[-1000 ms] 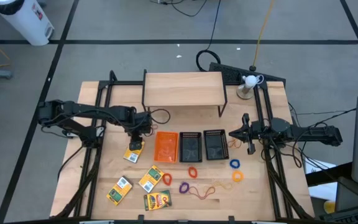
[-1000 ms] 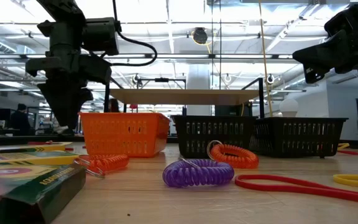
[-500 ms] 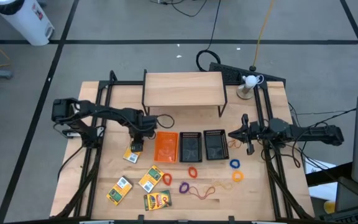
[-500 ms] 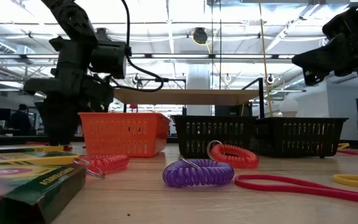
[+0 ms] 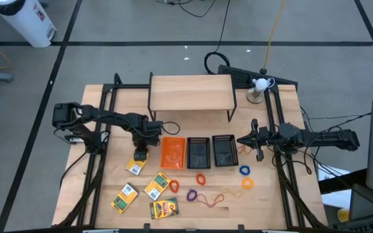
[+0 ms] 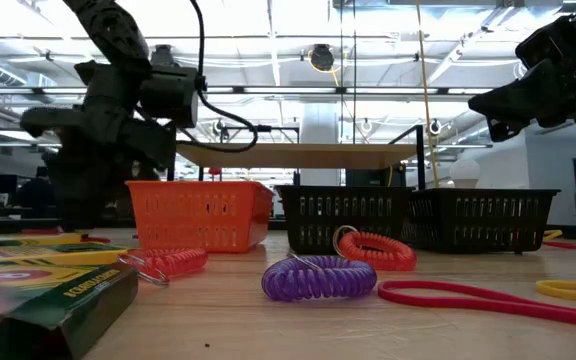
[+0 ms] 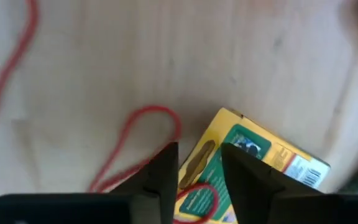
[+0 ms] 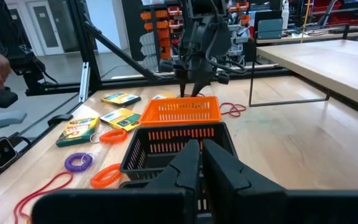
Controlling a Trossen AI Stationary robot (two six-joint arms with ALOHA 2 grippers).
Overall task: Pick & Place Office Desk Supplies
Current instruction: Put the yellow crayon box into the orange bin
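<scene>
Down at the table, the left gripper stands with its fingers narrowly parted astride the edge of a crayon box, just left of the orange tray. Far right, the right gripper hovers closed, empty, beside the black mesh trays.

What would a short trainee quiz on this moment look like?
1. True or false: a crayon box lies inside the orange tray.
2. The left gripper is down at: A) the crayon box beside the orange tray; B) a purple coil; C) the wooden shelf.
3. Fill in: the right gripper, waiting by the black mesh trays, is ___ (open or shut).

Key: 1 false; 2 A; 3 shut.
</scene>
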